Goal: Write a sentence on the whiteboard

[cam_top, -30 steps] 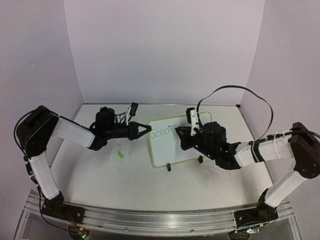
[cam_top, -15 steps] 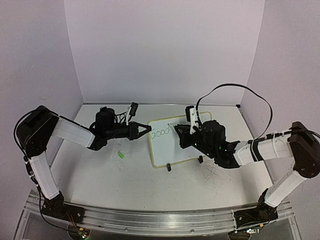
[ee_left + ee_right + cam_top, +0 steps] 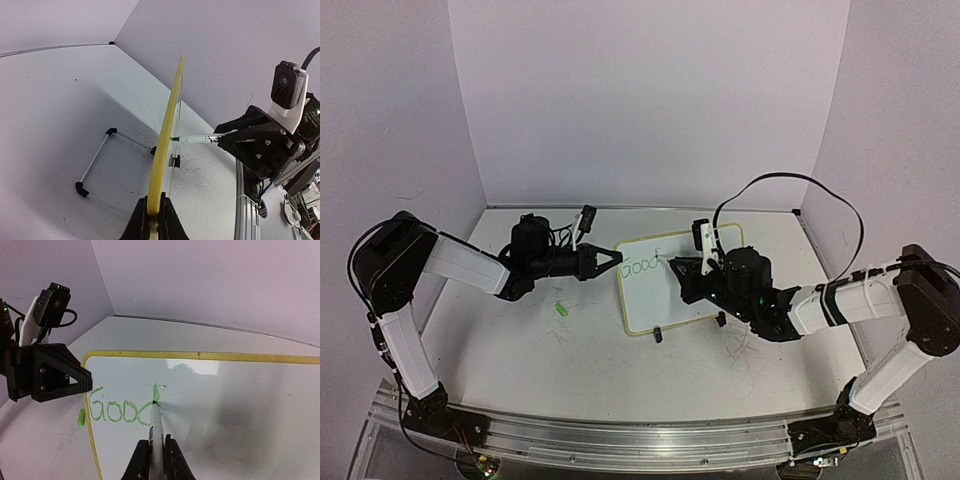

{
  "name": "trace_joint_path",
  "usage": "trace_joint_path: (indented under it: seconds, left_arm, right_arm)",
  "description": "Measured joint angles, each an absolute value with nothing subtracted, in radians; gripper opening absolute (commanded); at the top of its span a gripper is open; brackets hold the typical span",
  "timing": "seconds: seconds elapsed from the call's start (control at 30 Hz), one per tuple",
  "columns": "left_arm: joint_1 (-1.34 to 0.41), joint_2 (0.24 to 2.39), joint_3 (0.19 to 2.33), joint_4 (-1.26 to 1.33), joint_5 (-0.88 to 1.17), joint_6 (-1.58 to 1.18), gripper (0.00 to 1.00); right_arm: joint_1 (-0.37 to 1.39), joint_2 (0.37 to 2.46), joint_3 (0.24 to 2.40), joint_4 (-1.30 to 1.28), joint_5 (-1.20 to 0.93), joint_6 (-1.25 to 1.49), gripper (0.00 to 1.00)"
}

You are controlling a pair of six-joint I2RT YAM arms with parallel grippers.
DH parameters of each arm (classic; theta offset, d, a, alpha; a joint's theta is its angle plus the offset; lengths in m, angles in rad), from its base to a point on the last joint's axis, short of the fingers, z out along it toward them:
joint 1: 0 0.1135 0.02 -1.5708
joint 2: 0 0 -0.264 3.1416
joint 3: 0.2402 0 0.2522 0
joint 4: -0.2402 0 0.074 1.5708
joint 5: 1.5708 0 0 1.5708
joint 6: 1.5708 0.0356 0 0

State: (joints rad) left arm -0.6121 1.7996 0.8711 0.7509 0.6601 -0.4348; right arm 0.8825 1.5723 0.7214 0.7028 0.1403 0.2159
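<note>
While the top camera gives me the whole table (image 3: 570, 365), the right gripper (image 3: 672, 264) hangs over the middle of the whiteboard (image 3: 655, 305), and from up there I cannot pick out the marker against its black body. My right wrist camera settles it: the fingers are pinched on a green marker (image 3: 156, 425) whose tip touches the board at the stem of the last letter. The sentence (image 3: 120, 412) so far reads "Good", in green, near the board's left rim; the last letter is partly covered by the marker tip. That view cuts off the board's lower edge and its right end.

My left gripper (image 3: 616, 256) is clamped on the board's yellow left rim. From the left wrist camera I see the board only edge-on, as a thin yellow strip rising from the closed fingers (image 3: 167, 222), so its writing face is out of sight there. A wire stand (image 3: 111, 132) shows behind it.

One black clip foot (image 3: 658, 336) shows at the board's near edge; a second is half hidden by the right arm. A small green piece (image 3: 562, 310) lies on the table left of the board; it is too small to identify.
</note>
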Motion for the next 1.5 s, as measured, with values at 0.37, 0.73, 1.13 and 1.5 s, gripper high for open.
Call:
trace_joint_path:
  seconds: [0.37, 0.73, 1.13, 1.5]
  left_arm:
    - [-0.612, 1.8, 0.871, 0.75, 0.659, -0.433, 0.0]
    - [-0.612, 1.798, 0.871, 0.749, 0.659, -0.424, 0.0]
    - [-0.612, 1.792, 0.871, 0.741, 0.657, -0.418, 0.0]
    - [-0.614, 1.785, 0.871, 0.74, 0.66, -0.409, 0.0]
  right_arm:
    - [0.888, 1.571, 0.697, 0.707, 0.134, 0.238, 0.0]
    - [0.889, 1.564, 0.684, 0.702, 0.134, 0.245, 0.0]
    - [0.889, 1.549, 0.673, 0.681, 0.137, 0.249, 0.0]
    - [0.886, 1.334, 0.525, 0.65, 0.132, 0.215, 0.0]
